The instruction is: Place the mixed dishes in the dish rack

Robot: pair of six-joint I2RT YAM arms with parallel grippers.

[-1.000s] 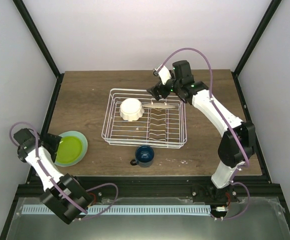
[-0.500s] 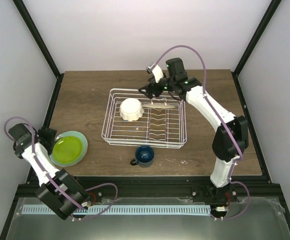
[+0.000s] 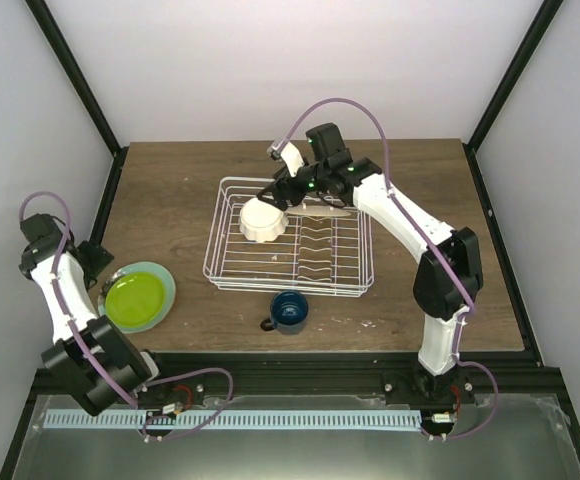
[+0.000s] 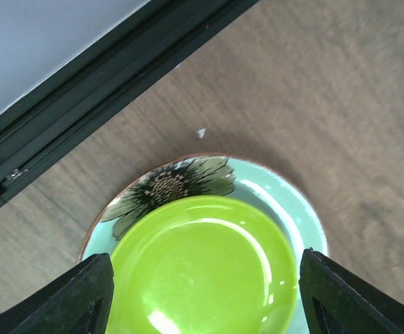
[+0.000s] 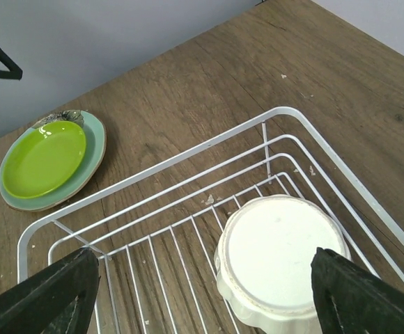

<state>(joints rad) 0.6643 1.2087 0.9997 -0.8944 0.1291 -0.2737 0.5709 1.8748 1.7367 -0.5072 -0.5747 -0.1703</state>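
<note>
The white wire dish rack (image 3: 270,286) stands mid-table. A cream scalloped bowl (image 3: 263,220) sits upside down in its left part, and a flat cream plate (image 3: 320,212) stands on edge in the slots. My right gripper (image 3: 275,195) is open and empty, hovering over the bowl (image 5: 282,257) and the rack wires (image 5: 153,174). A dark blue mug (image 3: 289,311) stands on the table in front of the rack. The lime-green dish (image 3: 135,298) lies on the mint-green plate (image 3: 162,280) at the left. My left gripper (image 3: 95,262) is open and empty above them, over the dish (image 4: 202,268) and the plate (image 4: 285,202).
The black frame rail (image 4: 83,90) runs along the table's left edge, close to the stacked plates. The plates also show far left in the right wrist view (image 5: 45,156). Bare wooden table (image 3: 170,190) lies left of and behind the rack.
My right gripper has moved left along the rack's far side, from the flat cream plate to above the bowl. My left gripper has risen and drawn back from the lime dish.
</note>
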